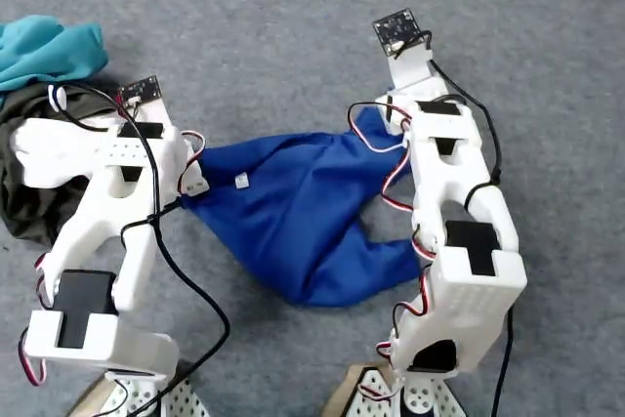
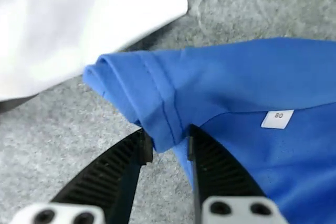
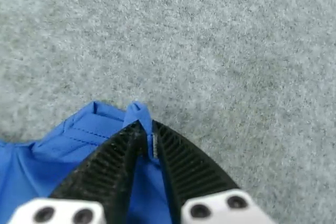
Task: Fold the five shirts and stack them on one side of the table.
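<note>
In closing left claw (image 2: pixel 168 142): blue shirt (image 2: pixel 247 77) hem; pinched in right claw (image 3: pixel 148 132): another edge; spread between them on surface (image 3: pixel 236 35).

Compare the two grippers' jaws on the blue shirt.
The left gripper is still closing on a thick folded hem, jaws apart; the right gripper is nearly closed on a thin corner. The left gripper is closing on the end near the tag, the right gripper holds the opposite end. Only the right one is shut on the blue shirt.

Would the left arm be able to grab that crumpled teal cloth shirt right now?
Probably not yet: its end effector is just closing on the hem of the blue fabric shirt. Otherwise the teal shirt lies close beside that arm.
</note>
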Robot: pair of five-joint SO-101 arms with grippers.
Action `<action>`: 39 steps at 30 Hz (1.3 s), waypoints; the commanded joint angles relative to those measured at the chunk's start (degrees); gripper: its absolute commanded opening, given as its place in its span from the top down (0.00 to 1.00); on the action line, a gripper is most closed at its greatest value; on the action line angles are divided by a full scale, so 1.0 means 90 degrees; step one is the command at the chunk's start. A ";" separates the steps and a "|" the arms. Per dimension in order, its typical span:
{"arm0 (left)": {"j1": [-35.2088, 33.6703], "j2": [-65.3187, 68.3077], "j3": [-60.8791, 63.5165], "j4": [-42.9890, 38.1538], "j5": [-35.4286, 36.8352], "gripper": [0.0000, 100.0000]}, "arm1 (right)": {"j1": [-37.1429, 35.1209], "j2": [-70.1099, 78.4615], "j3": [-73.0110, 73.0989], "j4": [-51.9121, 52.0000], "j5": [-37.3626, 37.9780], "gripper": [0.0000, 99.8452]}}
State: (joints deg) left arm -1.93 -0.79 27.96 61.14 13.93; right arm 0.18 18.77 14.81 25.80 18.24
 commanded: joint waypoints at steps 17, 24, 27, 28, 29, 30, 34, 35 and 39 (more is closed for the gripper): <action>-0.0098 -0.0239 -0.1455 0.0947 0.0078 0.98 | 0.0024 -0.0679 -0.0611 0.1328 0.0029 1.00; -0.0274 -0.1548 -0.2784 0.1641 0.0264 0.98 | -0.0015 -0.3062 -0.1031 0.3087 0.0469 1.00; -0.0449 -0.2232 -0.2833 0.1690 0.0264 0.98 | -0.0161 -0.4176 -0.1275 0.3565 0.1065 1.00; -0.0527 -0.2515 -0.2921 0.1817 0.0234 0.98 | -0.0171 -0.4557 -0.1343 0.3673 0.1114 1.00; -0.0615 -0.2799 -0.3096 0.1983 0.0225 0.98 | -0.0210 -0.4928 -0.1431 0.3761 0.1123 1.00; -0.0674 -0.3072 -0.3331 0.2159 0.0215 0.98 | -0.0298 -0.5289 -0.1538 0.3868 0.1084 1.00; -0.1026 -0.3980 -0.4308 0.2882 0.0176 0.98 | -0.0698 -0.6618 -0.2056 0.4200 0.0762 1.00; -0.1055 -0.4147 -0.4552 0.3126 0.0000 0.98 | -0.0737 -0.6911 -0.2222 0.4181 0.0518 1.00; -0.1074 -0.4518 -0.5597 0.4093 -0.0195 0.98 | -0.0747 -0.7829 -0.3082 0.3956 -0.0371 1.00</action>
State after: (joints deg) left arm -10.81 -38.59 -14.24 93.23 13.05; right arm -5.63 -45.58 -6.20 62.99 19.30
